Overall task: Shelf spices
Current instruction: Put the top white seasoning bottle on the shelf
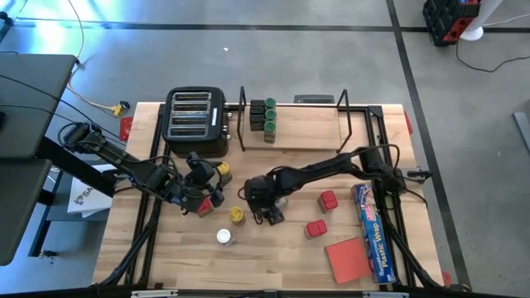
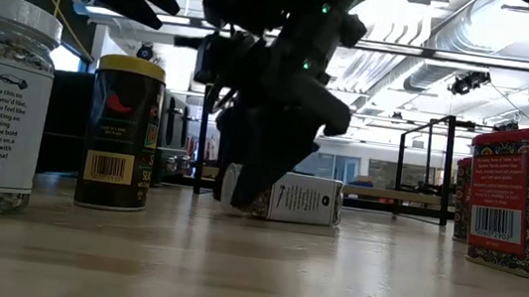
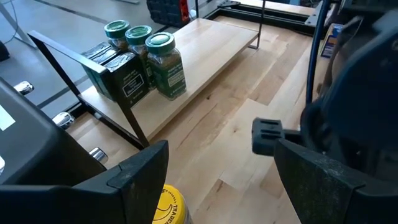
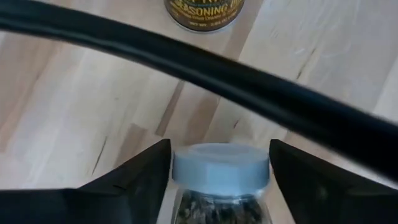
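The right gripper (image 4: 219,165), well in front of the shelf, straddles a lying glass jar (image 4: 219,186) with a smooth grey round lid, fingers not visibly pressing. The left gripper (image 3: 221,177) gapes empty beside the toaster (image 1: 196,122).

Arms: two dark, slim, jointed, with black cables along them.
Left gripper (image 3: 214,180) fingers: broad, matte black, wedge-shaped.
Right gripper (image 4: 219,168) fingers: black, tapered.
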`<action>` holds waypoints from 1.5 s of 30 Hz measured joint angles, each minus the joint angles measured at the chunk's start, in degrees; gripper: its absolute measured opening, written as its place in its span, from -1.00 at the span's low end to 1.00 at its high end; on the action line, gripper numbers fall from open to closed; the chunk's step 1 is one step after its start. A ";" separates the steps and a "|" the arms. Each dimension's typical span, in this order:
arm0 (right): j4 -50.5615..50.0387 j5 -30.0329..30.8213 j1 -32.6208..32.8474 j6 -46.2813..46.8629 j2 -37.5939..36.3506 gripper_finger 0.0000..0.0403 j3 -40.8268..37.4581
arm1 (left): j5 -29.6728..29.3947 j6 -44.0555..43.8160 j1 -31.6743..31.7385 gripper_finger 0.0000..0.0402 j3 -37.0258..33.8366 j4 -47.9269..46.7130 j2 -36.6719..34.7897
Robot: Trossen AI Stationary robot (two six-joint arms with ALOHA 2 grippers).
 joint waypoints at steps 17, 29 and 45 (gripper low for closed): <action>14.94 23.06 -2.13 19.58 -20.53 -0.03 -18.43 | -0.03 -0.02 0.00 0.43 0.02 -0.01 0.00; 91.08 37.58 2.01 28.43 -31.35 -0.03 -62.93 | -2.51 0.93 -0.02 0.43 0.02 0.09 0.00; 98.45 37.79 0.16 29.59 -21.24 0.14 -60.50 | -3.16 0.48 -0.02 0.43 0.02 1.83 0.00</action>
